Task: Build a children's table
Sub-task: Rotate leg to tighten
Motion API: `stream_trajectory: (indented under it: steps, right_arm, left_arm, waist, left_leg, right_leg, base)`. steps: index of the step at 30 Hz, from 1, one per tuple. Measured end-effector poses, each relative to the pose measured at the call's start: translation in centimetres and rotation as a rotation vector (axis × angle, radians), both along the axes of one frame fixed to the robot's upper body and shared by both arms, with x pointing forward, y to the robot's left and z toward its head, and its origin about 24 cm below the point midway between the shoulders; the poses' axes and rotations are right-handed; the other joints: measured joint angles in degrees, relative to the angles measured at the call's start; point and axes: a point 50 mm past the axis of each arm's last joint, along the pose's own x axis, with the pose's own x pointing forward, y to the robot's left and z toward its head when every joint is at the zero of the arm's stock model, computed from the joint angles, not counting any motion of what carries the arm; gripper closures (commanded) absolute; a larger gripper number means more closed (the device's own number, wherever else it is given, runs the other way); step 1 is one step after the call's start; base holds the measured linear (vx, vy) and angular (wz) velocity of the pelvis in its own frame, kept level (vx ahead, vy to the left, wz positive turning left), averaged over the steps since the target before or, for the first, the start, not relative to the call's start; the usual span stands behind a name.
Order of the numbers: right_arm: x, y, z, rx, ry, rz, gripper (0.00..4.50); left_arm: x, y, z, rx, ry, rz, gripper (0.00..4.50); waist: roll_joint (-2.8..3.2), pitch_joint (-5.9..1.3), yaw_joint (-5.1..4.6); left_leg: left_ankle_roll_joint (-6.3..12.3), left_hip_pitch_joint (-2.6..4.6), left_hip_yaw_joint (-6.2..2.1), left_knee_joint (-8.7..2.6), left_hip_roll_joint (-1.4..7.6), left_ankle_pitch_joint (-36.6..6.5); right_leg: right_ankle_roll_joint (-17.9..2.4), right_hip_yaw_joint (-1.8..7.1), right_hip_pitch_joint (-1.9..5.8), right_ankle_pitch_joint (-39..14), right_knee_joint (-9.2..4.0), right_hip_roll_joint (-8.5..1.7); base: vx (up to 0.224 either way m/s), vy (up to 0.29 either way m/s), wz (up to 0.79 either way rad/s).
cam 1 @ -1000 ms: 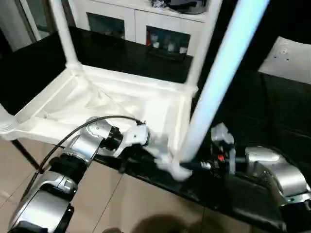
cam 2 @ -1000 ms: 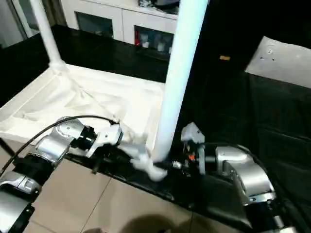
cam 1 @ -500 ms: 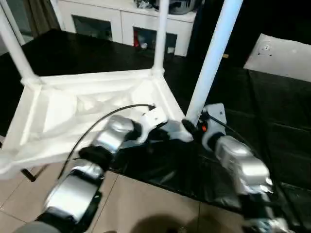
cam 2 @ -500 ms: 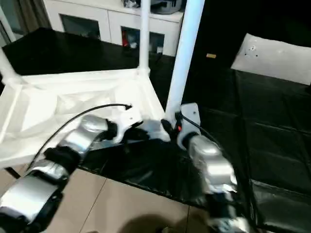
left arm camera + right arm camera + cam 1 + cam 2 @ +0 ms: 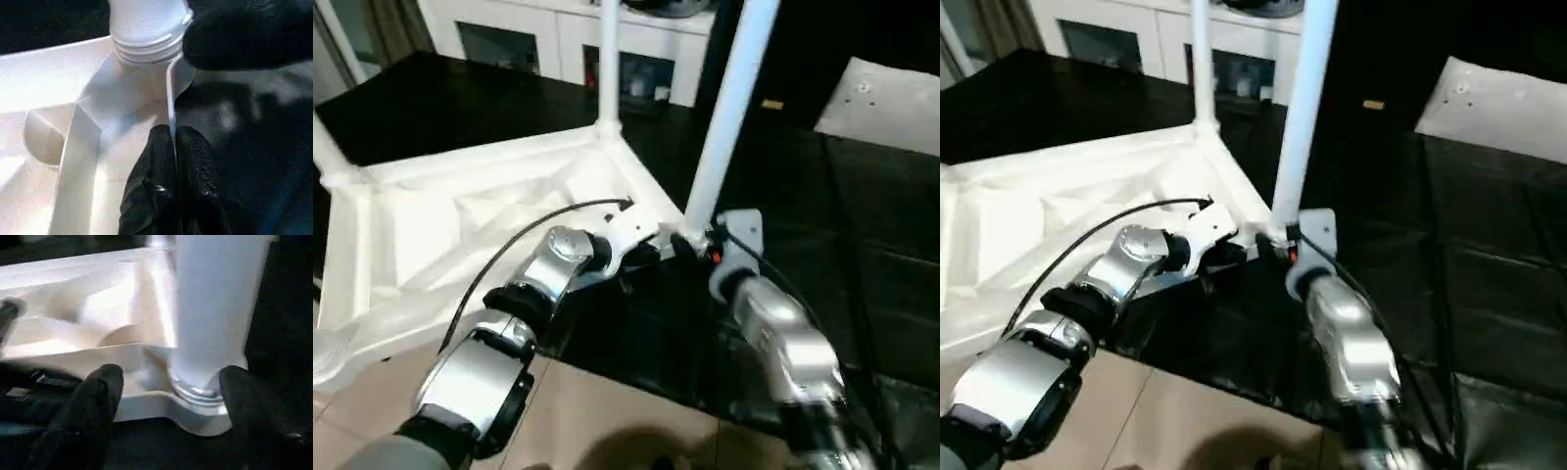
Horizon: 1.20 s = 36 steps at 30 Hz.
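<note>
**Desk:** On the black work surface (image 5: 862, 245), what's the position?

**Photographer:** Upside-down tabletop (image 5: 460, 225) lies at ten o'clock of centre, ribs up; near-corner leg (image 5: 724, 117) stands in its socket (image 5: 146, 49), rising toward twelve o'clock; a second leg (image 5: 607, 59) stands at the far corner, a third (image 5: 328, 157) at nine o'clock.

**Desk:** The grippers?

**Photographer:** Left gripper (image 5: 175, 147) is pinched tight on the tabletop's thin rim beside that socket; right gripper (image 5: 168, 387) is spread wide, its fingers (image 5: 98, 401) either side of the leg's base without touching it.

**Desk:** What's changed?

**Photographer:** A second ago the near leg leaned hard toward one o'clock and the right gripper was at its foot; now it stands nearly upright and the fingers have let go; the whole view has also swung, so part of that is camera.

**Desk:** Meaning?

**Photographer:** Probably seated; the near-left corner isn't clear enough to tell whether a fourth leg remains.
</note>
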Motion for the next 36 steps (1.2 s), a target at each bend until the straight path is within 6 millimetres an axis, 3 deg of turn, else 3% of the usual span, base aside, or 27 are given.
stream_trajectory:
  steps: [7,13,15,16,17,19,23,27,32,36]
  right_arm:
    - [-4.1,-6.0,-0.4,-0.046,0.004,0.052,0.2]
    - [-5.5,-7.5,0.1,-0.068,-0.008,0.081,0.09]
    - [-5.9,-7.6,-0.1,-0.067,0.004,0.084,0.09]
    - [-6.0,-7.6,-0.2,-0.062,0.007,0.083,0.0]
    - [-6.1,-7.4,-0.2,-0.053,0.007,0.081,0.0]
    - [-6.0,-7.0,-0.3,-0.027,0.01,0.074,0.0]
    - [-5.5,-6.2,0.1,-0.017,-0.013,0.086,0.0]
    - [-5.4,-6.2,0.0,-0.016,-0.001,0.064,0.0]
    - [-5.6,-5.0,0.7,-0.014,-0.026,0.096,0.0]
    - [-6.2,-4.4,1.1,-0.005,-0.066,0.076,0.0]
  left_arm:
    - [-1.2,0.2,-0.3,0.005,-0.037,-0.228,4.5]
    - [-1.7,-0.5,-0.5,-0.017,-0.06,-0.297,4.5]
    - [-1.7,-0.5,-0.5,-0.022,-0.056,-0.293,4.5]
    - [-1.7,-0.5,-0.5,-0.028,-0.056,-0.29,4.06]
    - [-1.6,-0.5,-0.3,-0.07,-0.054,-0.269,4.06]
    - [-1.4,-1.7,1.0,-0.248,-0.069,-0.232,3.81]
    - [-1.3,-2.3,2.1,-0.373,-0.078,-0.217,3.47]
    - [-1.1,-1.0,1.3,-0.435,-0.064,-0.056,3.29]
    - [-1.3,1.7,1.2,-0.563,-0.083,0.212,3.29]
    - [-4.8,4.4,1.0,-0.64,-0.171,0.439,3.29]
  waist:
    - [0.17,0.11,2.26]
    - [0.87,0.04,3.01]
    - [1.0,0.03,3.02]
    - [1.05,0.05,3.0]
    - [1.12,0.09,3.0]
    - [0.75,0.16,3.05]
    - [0.2,0.05,2.01]
    - [-0.42,0.2,1.39]
    - [-0.49,0.23,1.09]
    - [-0.47,0.18,0.52]
  left_leg:
    - [-0.04,0.23,0.03,0.24,-0.02,0.0]
    - [-0.08,0.21,0.05,0.24,-0.02,0.0]
    - [-0.06,0.19,0.05,0.24,-0.03,0.0]
    - [-0.05,0.16,0.05,0.24,-0.03,0.0]
    - [-0.05,0.14,0.05,0.26,-0.04,0.0]
    - [-0.05,0.1,0.03,0.32,0.02,0.0]
    - [-0.01,-0.05,0.09,0.32,0.02,0.0]
    - [-0.01,-0.06,0.08,0.3,0.1,0.0]
    - [-0.08,-0.12,0.07,0.35,0.1,0.0]
    - [-0.16,-0.09,0.09,0.28,0.13,-0.2]
  right_leg:
    - [0.0,0.06,0.13,0.1,-0.01,-0.06]
    - [0.4,0.06,0.15,0.0,-0.02,-0.1]
    - [0.5,0.06,0.16,0.0,-0.01,-0.11]
    - [0.5,0.06,0.16,0.0,-0.02,-0.11]
    - [0.5,0.05,0.15,0.0,-0.02,-0.11]
    - [0.5,0.01,0.16,0.0,-0.03,-0.11]
    - [0.5,0.05,0.24,0.0,-0.06,-0.12]
    - [0.6,-0.01,0.23,0.0,-0.04,-0.06]
    - [0.5,0.0,0.22,0.0,-0.08,-0.07]
    - [0.6,0.02,0.23,-0.2,-0.05,-0.08]
  base:
    - [0.0,0.0,0.0]
    - [0.0,0.0,0.0]
    - [0.0,0.0,0.0]
    - [0.0,0.0,0.0]
    - [0.0,0.0,0.0]
    - [0.0,0.0,0.0]
    - [0.0,0.0,0.0]
    - [0.0,0.0,0.0]
    - [0.0,0.0,0.0]
    - [0.0,0.0,0.0]
